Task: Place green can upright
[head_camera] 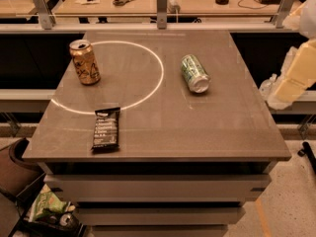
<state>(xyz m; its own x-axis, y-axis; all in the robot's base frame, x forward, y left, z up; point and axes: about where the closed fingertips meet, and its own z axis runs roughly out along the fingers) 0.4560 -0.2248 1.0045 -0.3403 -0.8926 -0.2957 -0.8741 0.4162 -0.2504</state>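
Observation:
The green can [194, 73] lies on its side on the grey table [197, 132], right of centre, with its silver end facing the front right. It has a green-and-white patterned body. My gripper [284, 90] is at the right edge of the view, on the end of the cream-coloured arm. It hangs beyond the table's right edge, well apart from the can, and holds nothing that I can see.
A copper-gold can [84, 61] stands upright at the back left, inside a white circle line [158, 78] drawn on the table. A black snack bar wrapper [106, 128] lies near the front left. A desk with clutter runs behind the table. Bags sit on the floor at lower left.

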